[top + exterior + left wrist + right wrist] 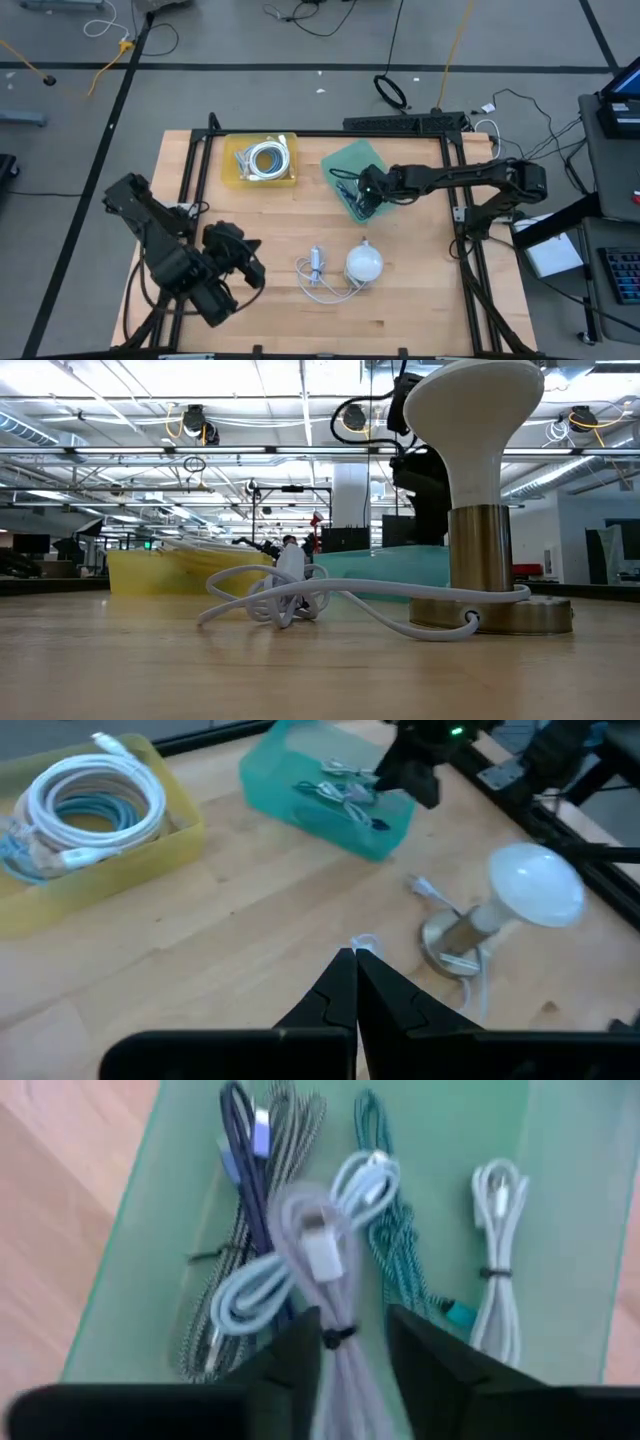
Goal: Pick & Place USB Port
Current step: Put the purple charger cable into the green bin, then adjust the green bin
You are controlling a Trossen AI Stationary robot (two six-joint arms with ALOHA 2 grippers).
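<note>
A teal bin (352, 170) near the table's far edge holds several bundled USB cables (380, 1210). My right gripper (366, 192) reaches down into it and is partly open around a pale bundle with a white plug (322, 1252). In the right wrist view the right gripper (355, 1342) has that bundle between its fingers. My left gripper (252, 268) waits shut near the table's near left, its tips (355, 960) touching nothing. A white-domed lamp (363, 262) stands on its metal base, its white cord (318, 270) lying loose beside it. My right gripper has the pale cable bundle between its two parted fingers (300, 1342) at the tied middle part (345, 1325), just behind the white plug. The fingers come from above, pointing down into the bin, and lie along the bundle. I cannot tell whether it is lifted off the bin floor.
A yellow bin (262, 160) with coiled white and blue cables sits left of the teal bin. Black frame rails (455, 200) run along the table's left, right and far sides. The lamp and its cord (300, 595) lie in the middle near part; bare wood lies between the bins and the lamp.
</note>
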